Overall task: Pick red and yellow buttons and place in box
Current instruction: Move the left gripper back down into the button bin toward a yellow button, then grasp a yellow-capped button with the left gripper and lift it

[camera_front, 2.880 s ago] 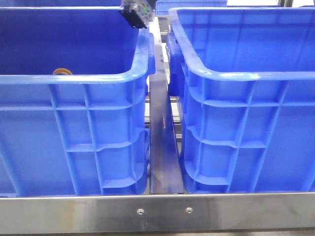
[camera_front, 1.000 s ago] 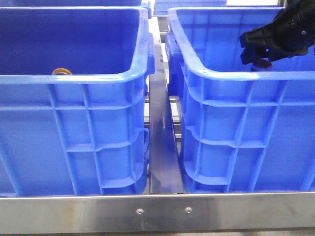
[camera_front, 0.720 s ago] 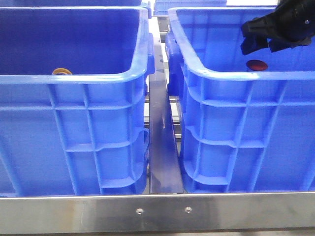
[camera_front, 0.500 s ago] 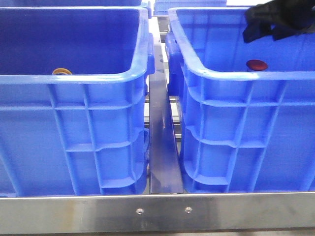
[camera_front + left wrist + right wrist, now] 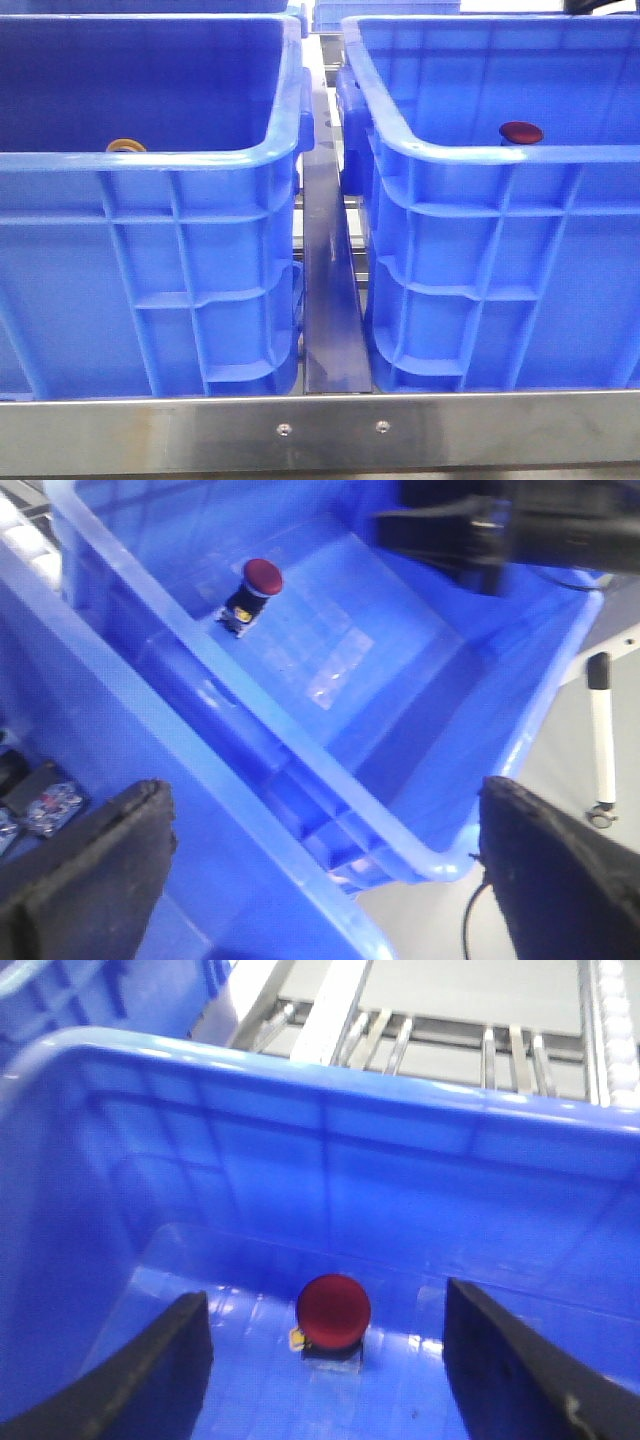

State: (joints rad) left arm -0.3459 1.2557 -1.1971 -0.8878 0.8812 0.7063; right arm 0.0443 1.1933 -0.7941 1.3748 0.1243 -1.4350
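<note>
The red button (image 5: 521, 132) stands on the floor of the right-hand blue box (image 5: 480, 155), its domed cap up. My right gripper (image 5: 330, 1380) hangs open above it, and the red button (image 5: 333, 1308) shows between the spread fingers (image 5: 150, 1370), untouched. The yellow button (image 5: 126, 146) lies in the left blue crate (image 5: 150, 160), half hidden behind the near rim. My left gripper (image 5: 320, 880) is open and empty, high over the gap between the crates. From there the red button (image 5: 262, 577) and the right arm (image 5: 520, 525) are in sight. Only the right gripper's tips appear in the front view.
A steel divider rail (image 5: 330, 300) runs between the two crates, and a steel table edge (image 5: 320, 430) crosses the front. Roller bars (image 5: 450, 1045) lie beyond the box's far wall. Grey floor and a caster leg (image 5: 598, 740) show past the box's corner.
The right gripper let go of the red button low in the right box, then rose up to the top edge of the front view. The button stays on the box floor.
</note>
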